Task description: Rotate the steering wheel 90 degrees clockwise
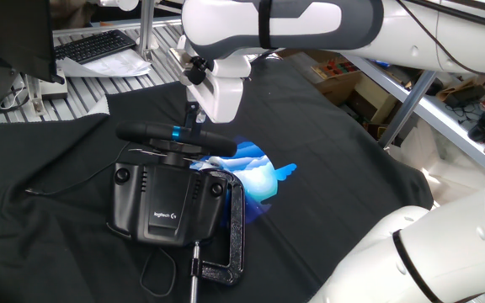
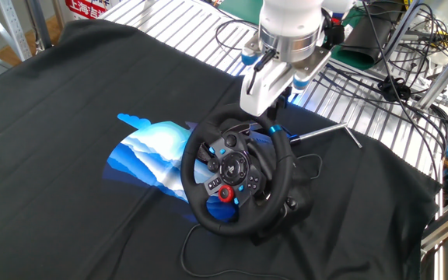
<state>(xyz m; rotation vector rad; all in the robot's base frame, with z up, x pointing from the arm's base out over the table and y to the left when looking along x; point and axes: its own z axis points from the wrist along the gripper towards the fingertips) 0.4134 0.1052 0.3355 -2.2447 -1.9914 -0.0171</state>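
While seen edge-on from one fixed view, steering wheel [image 1: 175, 135] sits above black Logitech base [image 1: 169, 202], on black cloth [image 1: 327, 151]. C-clamp [image 1: 230, 240] at base's right edge. From the other fixed view, wheel face visible, blue stripe at upper right. Gripper [image 2: 274, 105] right at rim top; fingers hidden, grip state unclear. No containers.
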